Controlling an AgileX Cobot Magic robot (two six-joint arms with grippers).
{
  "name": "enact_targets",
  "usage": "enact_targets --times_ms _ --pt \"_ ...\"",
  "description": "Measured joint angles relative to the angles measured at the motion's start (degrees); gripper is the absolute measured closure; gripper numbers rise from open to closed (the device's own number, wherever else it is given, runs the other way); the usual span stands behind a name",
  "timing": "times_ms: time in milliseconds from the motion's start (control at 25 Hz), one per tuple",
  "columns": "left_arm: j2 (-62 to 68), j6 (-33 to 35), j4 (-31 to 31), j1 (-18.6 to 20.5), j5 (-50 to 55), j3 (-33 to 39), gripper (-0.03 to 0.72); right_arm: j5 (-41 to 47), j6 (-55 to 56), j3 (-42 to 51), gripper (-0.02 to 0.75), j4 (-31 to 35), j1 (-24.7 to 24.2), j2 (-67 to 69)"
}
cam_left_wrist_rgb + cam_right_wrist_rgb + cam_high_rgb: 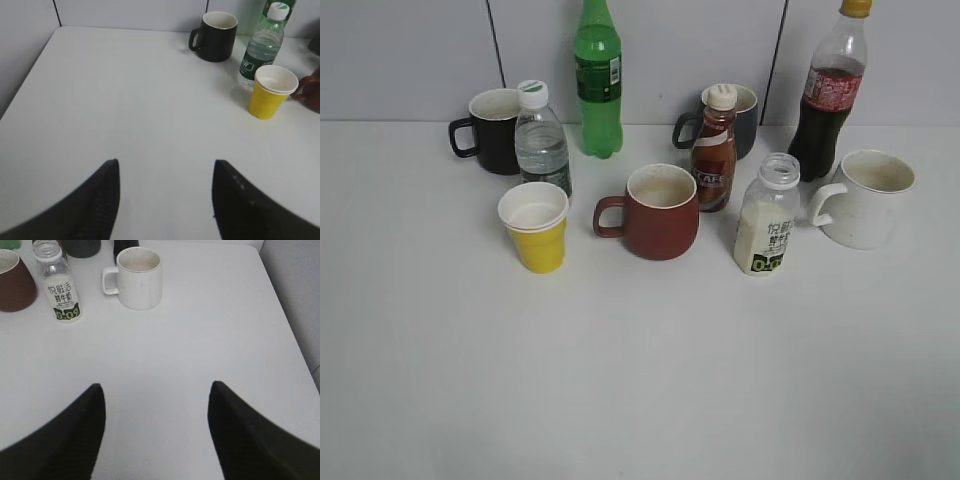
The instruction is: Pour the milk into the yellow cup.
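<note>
Yellow cup [534, 227] and uncapped milk [767, 222] stand apart (red-brown mug [657, 212] between).

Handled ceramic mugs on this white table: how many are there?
4: black mug back left, dark blue-grey mug behind the brown coffee bottle, red-brown mug centre, white mug right. None seems hidden.

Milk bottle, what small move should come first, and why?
Probably advance the right end effector, open and empty, toward the milk bottle. It stands uncapped and upright, ungrasped, nearer that arm, with the yellow cup across the red-brown mug.
</note>
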Motion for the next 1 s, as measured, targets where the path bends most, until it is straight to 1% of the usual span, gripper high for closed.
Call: enact_targets --times_ms 240,1000 --pt "-0.1 0.0 0.0 0.1 0.0 0.0 0.255 0.1 0.0 0.0 0.255 0.1 0.0 -0.4" --pt "-0.1 0.0 0.0 0.1 0.0 0.0 0.258 0.1 0.0 0.0 0.255 0.2 0.0 -0.4"
